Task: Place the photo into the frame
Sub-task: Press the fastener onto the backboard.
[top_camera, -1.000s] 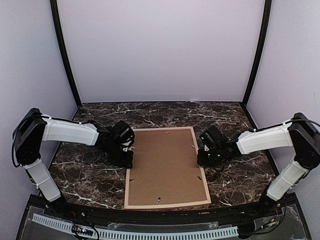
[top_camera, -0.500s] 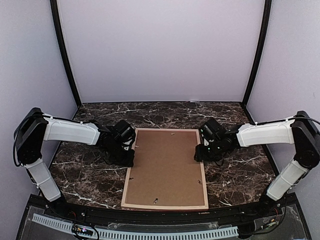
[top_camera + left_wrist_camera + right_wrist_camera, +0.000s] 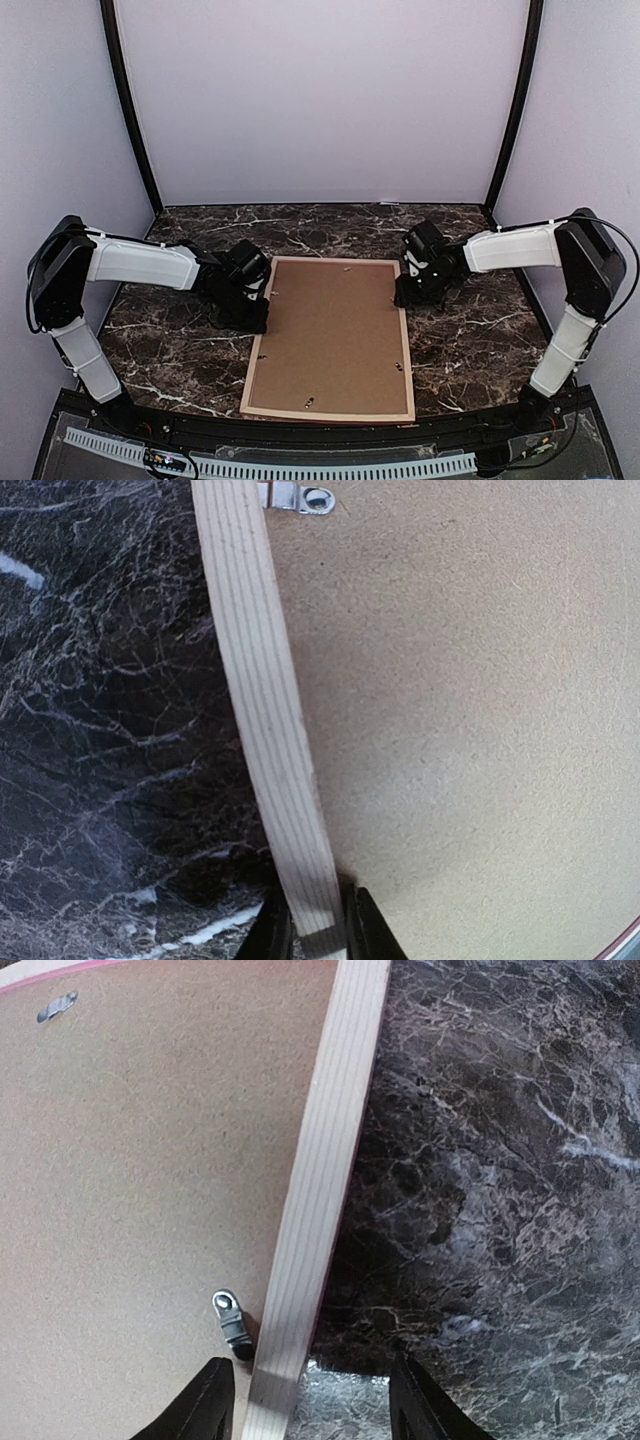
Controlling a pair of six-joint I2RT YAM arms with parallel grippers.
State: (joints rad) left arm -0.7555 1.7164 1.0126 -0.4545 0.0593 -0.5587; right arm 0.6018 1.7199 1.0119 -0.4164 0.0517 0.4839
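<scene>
Frame back-up, front face hidden

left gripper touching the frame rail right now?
Touching. Left wrist view: the left gripper has both fingers pressed against the sides of the frame rail.

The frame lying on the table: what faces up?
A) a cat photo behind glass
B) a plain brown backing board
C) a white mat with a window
B: inside the frame the top view shows only plain brown backing board, with a metal clip at its edge.
</scene>
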